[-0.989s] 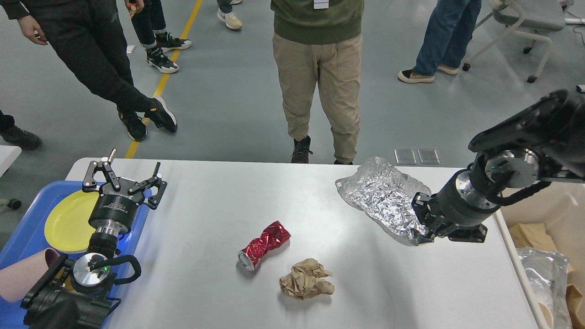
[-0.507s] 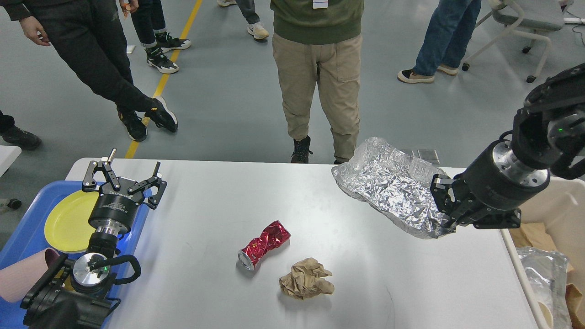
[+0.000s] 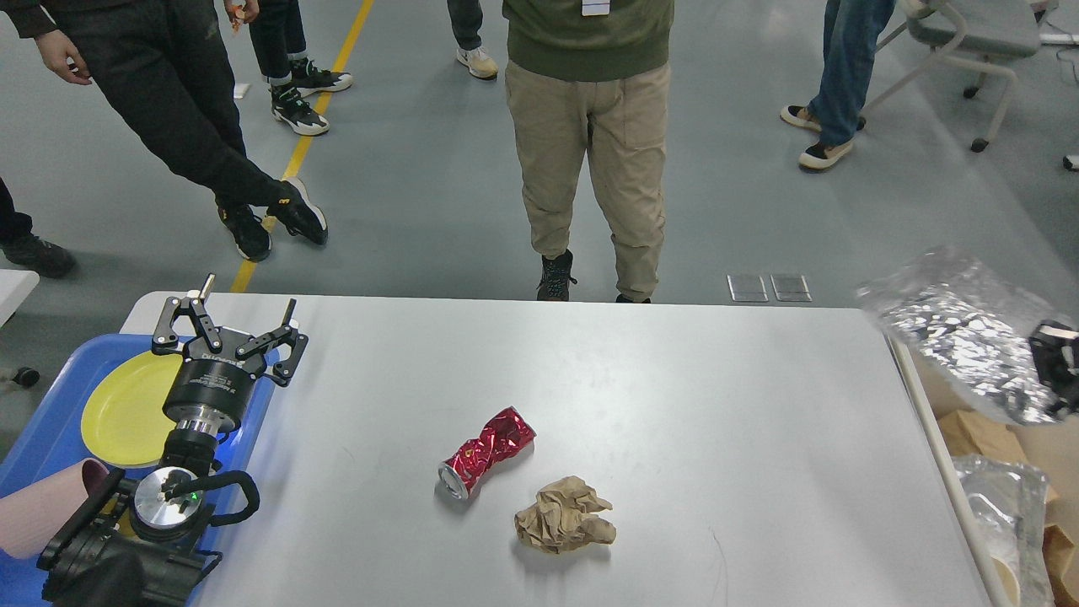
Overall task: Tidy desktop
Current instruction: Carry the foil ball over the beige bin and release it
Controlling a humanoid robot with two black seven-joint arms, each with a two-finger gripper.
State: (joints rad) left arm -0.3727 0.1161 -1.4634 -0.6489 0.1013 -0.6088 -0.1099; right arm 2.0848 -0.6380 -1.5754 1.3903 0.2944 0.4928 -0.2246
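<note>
filling most of the head view, the tabletop (image 3: 674, 396) is stretching from the blue tray (image 3: 50, 438) at its left edge to the beige bin (image 3: 1045, 455) past its right edge. the left tool (image 3: 232, 333) is hovering over the far left corner of the tabletop with its fingers (image 3: 291, 341) spread wide, gripping nothing. a crushed red can (image 3: 487, 451) and a crumpled brown paper ball (image 3: 565, 525) are lying near each other towards the near edge, not touching. beyond the right edge, the right tool (image 3: 1058, 354) is showing only partly behind a blurred sheet of crumpled foil (image 3: 961, 329); it is gripping the foil. a yellow plate (image 3: 126, 409) is sitting in the tray.
</note>
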